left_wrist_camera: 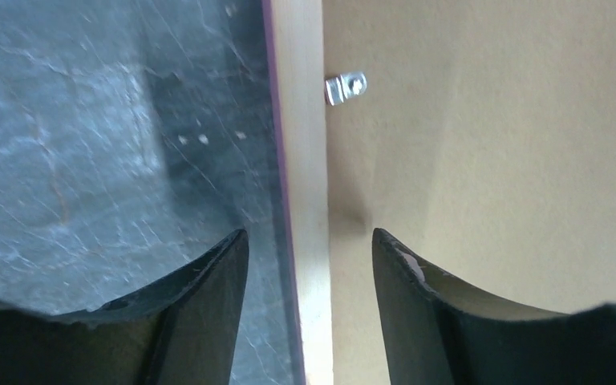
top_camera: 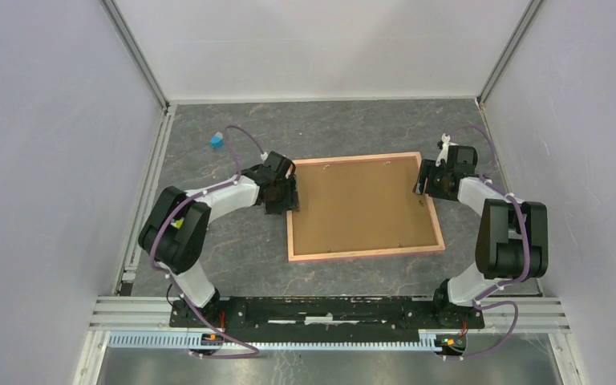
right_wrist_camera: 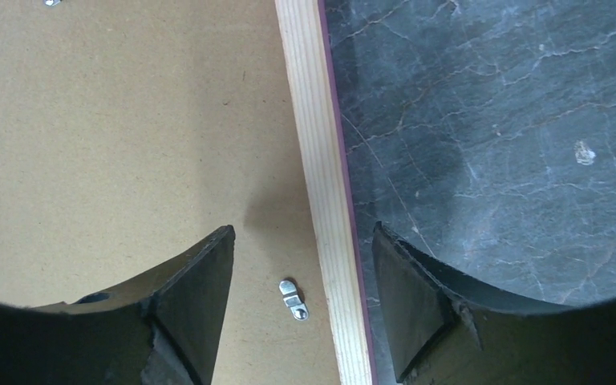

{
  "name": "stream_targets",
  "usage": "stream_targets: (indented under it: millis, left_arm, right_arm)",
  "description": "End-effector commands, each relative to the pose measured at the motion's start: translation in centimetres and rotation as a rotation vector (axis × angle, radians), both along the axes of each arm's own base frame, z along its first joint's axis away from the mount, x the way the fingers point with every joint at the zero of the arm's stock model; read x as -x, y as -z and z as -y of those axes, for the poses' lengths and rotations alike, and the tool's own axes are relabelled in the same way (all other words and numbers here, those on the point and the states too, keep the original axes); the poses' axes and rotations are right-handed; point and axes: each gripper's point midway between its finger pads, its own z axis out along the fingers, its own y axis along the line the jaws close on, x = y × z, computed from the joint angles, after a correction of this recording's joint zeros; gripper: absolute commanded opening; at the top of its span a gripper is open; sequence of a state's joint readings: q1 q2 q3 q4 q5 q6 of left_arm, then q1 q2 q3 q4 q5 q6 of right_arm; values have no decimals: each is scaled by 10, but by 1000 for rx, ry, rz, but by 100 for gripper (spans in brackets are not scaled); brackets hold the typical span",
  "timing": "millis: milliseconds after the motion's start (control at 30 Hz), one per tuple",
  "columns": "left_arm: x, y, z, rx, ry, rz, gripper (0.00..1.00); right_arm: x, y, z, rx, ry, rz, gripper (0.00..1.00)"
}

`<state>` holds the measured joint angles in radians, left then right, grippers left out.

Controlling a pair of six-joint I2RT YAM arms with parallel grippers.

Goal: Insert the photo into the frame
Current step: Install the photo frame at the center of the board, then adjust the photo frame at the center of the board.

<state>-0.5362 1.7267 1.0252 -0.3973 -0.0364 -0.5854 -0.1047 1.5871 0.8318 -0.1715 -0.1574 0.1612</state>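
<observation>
Ok, checking frame [top_camera: 366, 253]: lying flat mid-table [top_camera: 233, 265], back up, so only pale raw wood of rim and brown board [top_camera: 361, 204] showing from above. Can't find photo in any view; maybe sandwiched under board, can't tell. Moving over left rim: left claw [left_wrist_camera: 309, 241]. Moving over right rim, roughly opposite: right claw [right_wrist_camera: 303, 233]. Both well open, gripping nothing. Same picture in each wrist view: rim passing between fingers with a clear gap on either side, one finger over board, the other over table. No contact with wood visible. Reads as a symmetric straddle, set up for pinching rim from both sides at once, probably to keep frame square and stop it skating on the smooth slab. Also spotting a small metal turn clip [left_wrist_camera: 345, 88] just inside left rim and another [right_wrist_camera: 293, 298] just inside right rim, near right claw; can't say whether turned over board or clear of it. Going by board seated inside rim, probably late in the job, but can't settle that without seeing print. For any lift or flip next: needs both claws closing together on rim, otherwise risks twisting frame or letting board drop out. Small blue item [top_camera: 217, 141] far left on table, well apart, not in play.
</observation>
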Motion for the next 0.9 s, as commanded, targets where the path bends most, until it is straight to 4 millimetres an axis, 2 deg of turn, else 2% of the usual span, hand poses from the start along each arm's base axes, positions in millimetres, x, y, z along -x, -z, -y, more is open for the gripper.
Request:
stream_targets:
  millis: [0, 100, 167, 267, 433, 533, 633, 733, 800, 867]
  left_arm:
    - [13, -25, 27, 198, 9, 12, 66]
    - [32, -29, 44, 276, 42, -3, 69]
    - [47, -30, 62, 300, 83, -16, 70]
    - [74, -33, 97, 346, 155, -24, 71]
    - [118, -46, 165, 488, 275, -36, 73]
    - [137, -66, 195, 598, 345, -30, 74]
    - [140, -91, 195, 635, 401, 26, 81]
    - [136, -122, 183, 637, 466, 145, 94]
    - [124, -140, 169, 577, 493, 227, 96]
    - [103, -149, 147, 455, 467, 303, 97]
  right_arm:
    - [-27, -13, -15, -38, -31, 69, 71]
    - [-45, -17, -31, -47, -55, 86, 74]
    - [-61, -21, -52, -57, -90, 102, 76]
    - [-92, -31, -88, -74, -152, 138, 77]
    - [-134, -46, -168, -169, -276, 201, 79]
    - [-150, -60, -201, -223, -334, 232, 80]
    - [-165, -83, -200, -175, -343, 269, 85]
    - [-173, -112, -182, -41, -351, 282, 95]
    - [-170, -131, -167, 34, -342, 256, 95]
    - [-155, -149, -155, 83, -337, 251, 96]
